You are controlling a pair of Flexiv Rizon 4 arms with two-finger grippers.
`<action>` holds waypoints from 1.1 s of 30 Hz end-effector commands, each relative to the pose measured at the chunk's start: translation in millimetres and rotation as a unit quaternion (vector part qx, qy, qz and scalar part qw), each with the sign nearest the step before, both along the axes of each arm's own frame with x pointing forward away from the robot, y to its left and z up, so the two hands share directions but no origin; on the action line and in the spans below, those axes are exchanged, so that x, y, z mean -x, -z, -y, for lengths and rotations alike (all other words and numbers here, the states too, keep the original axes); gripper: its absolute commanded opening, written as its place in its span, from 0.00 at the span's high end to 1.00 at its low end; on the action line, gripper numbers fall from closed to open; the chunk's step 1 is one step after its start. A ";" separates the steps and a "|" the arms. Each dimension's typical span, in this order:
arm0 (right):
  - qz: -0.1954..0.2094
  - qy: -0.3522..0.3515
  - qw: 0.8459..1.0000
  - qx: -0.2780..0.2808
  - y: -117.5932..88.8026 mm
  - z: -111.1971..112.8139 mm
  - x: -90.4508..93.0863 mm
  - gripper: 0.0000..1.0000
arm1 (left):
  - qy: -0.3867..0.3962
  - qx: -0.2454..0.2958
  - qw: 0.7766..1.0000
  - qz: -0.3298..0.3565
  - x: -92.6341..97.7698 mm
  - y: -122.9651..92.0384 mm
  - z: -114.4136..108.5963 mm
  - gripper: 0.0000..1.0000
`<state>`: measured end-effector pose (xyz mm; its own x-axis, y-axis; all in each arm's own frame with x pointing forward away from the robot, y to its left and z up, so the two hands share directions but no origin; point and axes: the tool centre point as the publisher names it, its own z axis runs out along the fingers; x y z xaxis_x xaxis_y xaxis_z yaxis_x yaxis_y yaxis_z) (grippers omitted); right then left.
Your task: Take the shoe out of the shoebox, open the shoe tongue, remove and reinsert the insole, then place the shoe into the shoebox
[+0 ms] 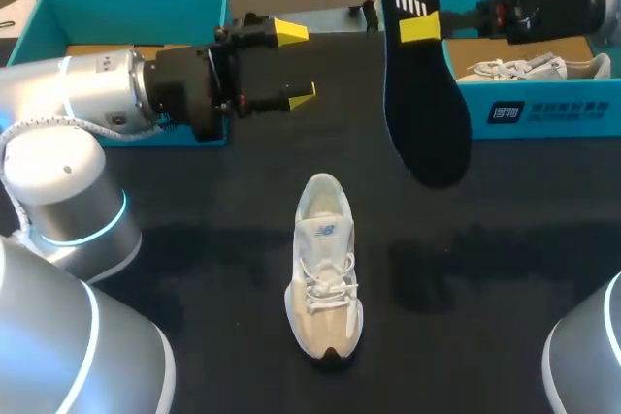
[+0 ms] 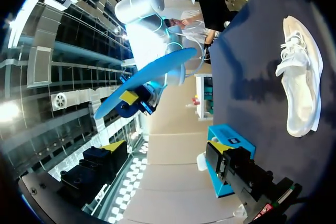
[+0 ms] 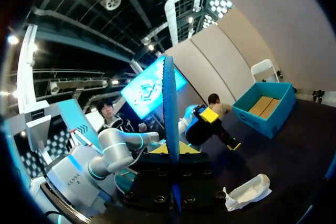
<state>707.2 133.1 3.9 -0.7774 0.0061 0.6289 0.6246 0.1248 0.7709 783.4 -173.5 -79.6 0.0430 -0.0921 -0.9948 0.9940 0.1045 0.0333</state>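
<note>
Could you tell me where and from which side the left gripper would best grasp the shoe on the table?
Probably the heel end of the shoe, pinched across its narrow width from above. It stands upright on its sole with the heel at the far end, nearest the open left gripper, and a grip there leaves the tongue free.

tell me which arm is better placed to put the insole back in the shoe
Right: the right fingers hold the insole above the table, near the shoe; the left fingers are open, empty.

Open table [image 1: 505,288] lies on every side of the shoe [image 1: 325,269]. The hanging insole [image 1: 427,113] stands before the left end of the right shoebox [image 1: 553,113].
</note>
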 end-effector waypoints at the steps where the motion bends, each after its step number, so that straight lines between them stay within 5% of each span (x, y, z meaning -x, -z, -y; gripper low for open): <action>1: -0.036 0.009 0.999 0.011 14.7 -4.7 -25.1 1.00 | -0.001 0.001 1.000 0.001 -0.9 0.8 2.6 0.00; 10: -0.147 0.058 0.987 0.040 41.1 10.8 -88.3 1.00 | -0.001 0.001 1.000 0.001 -0.9 0.8 2.6 0.00; 27: -0.147 0.058 0.987 0.040 41.1 10.8 -88.3 1.00 | -0.001 0.001 1.000 0.001 -0.9 0.8 2.6 0.00; 33: -0.216 0.054 0.975 0.018 42.8 -1.2 -108.3 1.00 | -0.001 0.001 1.000 0.001 -0.9 0.8 2.6 0.00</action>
<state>801.7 122.5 -36.2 -0.4551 0.1164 0.8828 0.8904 0.0671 0.4502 783.8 -173.6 -79.2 0.0435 -0.0910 -0.9949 0.9940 0.1038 0.0339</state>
